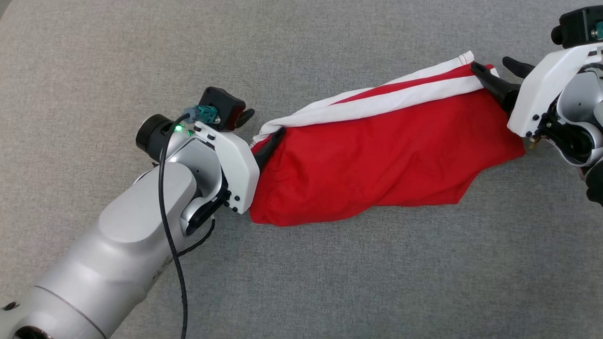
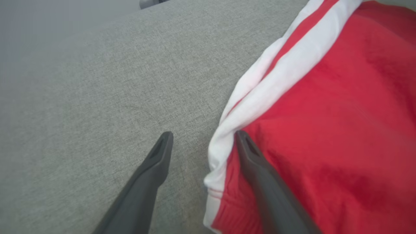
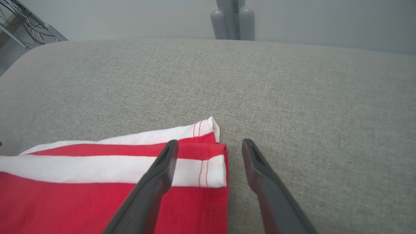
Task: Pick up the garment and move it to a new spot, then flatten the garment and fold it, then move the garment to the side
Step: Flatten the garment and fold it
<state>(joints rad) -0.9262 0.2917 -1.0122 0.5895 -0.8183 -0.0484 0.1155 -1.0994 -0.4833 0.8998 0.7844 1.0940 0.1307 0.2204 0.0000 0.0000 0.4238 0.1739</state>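
Note:
The garment (image 1: 377,165) is red with white stripes along its far edge and lies in a loose fold on the grey cloth surface (image 1: 330,282). My left gripper (image 1: 260,129) is open at its left end; one finger (image 2: 260,175) is over the red cloth (image 2: 341,113), the other over the bare surface. At the garment's right end my right gripper (image 1: 493,66) is also open. There its left finger (image 3: 156,182) lies over the striped corner (image 3: 201,169) and its right finger stands beside the hem. Neither gripper grips the cloth.
The grey surface (image 3: 308,97) stretches wide on all sides of the garment. Beyond its far edge in the right wrist view stand a grey post (image 3: 232,19) and some cables (image 3: 19,22). A black cable (image 1: 172,245) runs along my left forearm.

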